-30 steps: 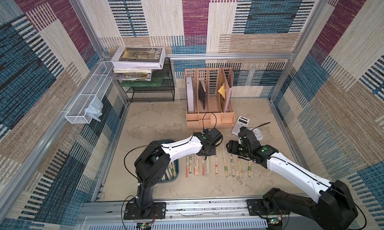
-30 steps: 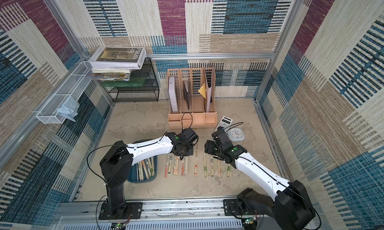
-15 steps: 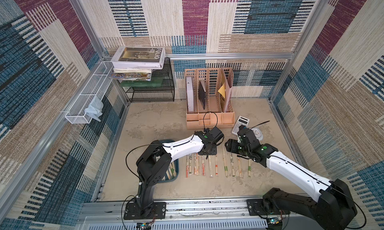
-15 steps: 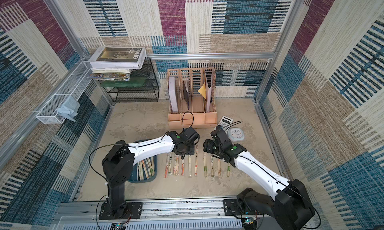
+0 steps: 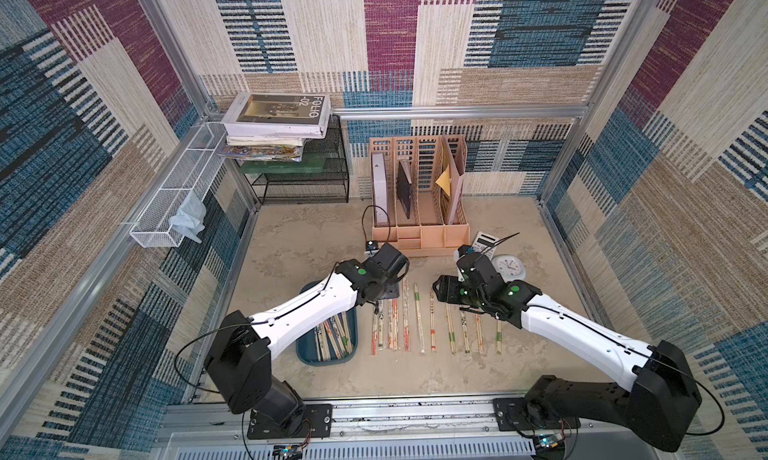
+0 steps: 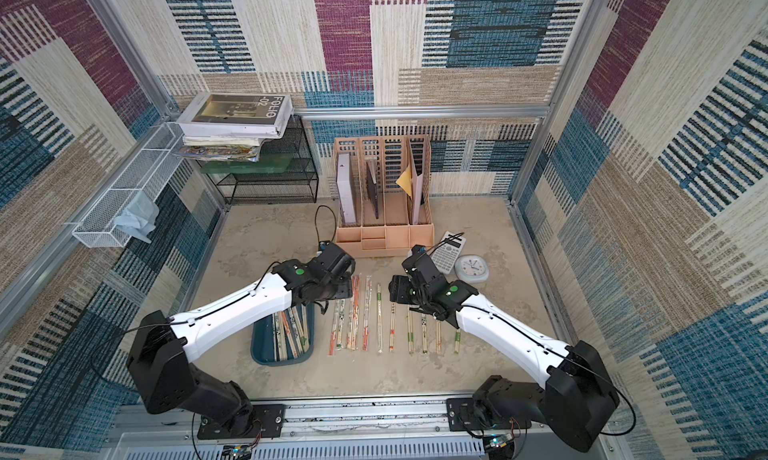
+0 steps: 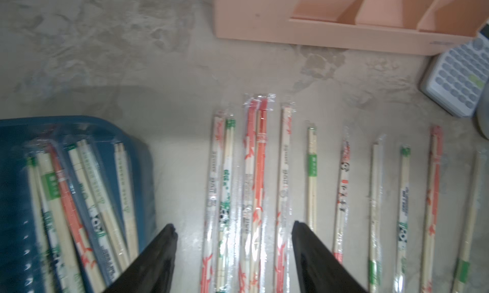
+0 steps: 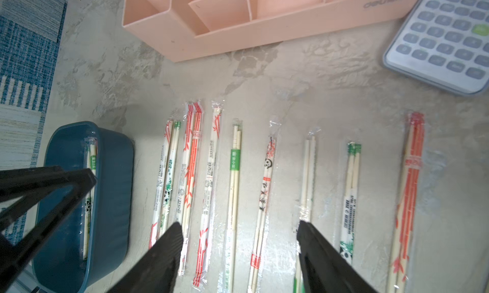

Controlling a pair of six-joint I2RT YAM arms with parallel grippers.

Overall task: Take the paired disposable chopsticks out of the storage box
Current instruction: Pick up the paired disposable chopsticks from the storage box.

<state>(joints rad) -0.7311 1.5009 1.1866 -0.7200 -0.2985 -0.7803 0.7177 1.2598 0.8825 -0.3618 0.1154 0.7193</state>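
**A:** Location of the paired disposable chopsticks (image 5: 417,320)?

**B:** A row of sleeved pairs is laid flat on the table (image 5: 307,246), side by side and roughly parallel, on the robot's right of the storage box (image 5: 305,352). Orange-red, green and panda prints are noted. The two pairs nearest the box touch, as do the next two; those further along are spaced apart. More pairs are seen inside the box, overlapping at slight angles.

**A:** Left gripper (image 7: 234,228)?

**B:** Jaws are recorded as apart in the left wrist view, with nothing clamped. It is held above the box end of the row, and several sleeves are visible between the fingers. There is no contact with the sleeves.

**A:** Right gripper (image 8: 238,226)?

**B:** Jaws are also apart, with nothing gripped. It is positioned over the middle of the row.

**A:** Other items?

**B:** A peach file organiser (image 5: 419,237) is noted behind the row. A calculator (image 5: 484,242) and a round clock (image 5: 508,266) lie just beside it, near the right arm's wrist.
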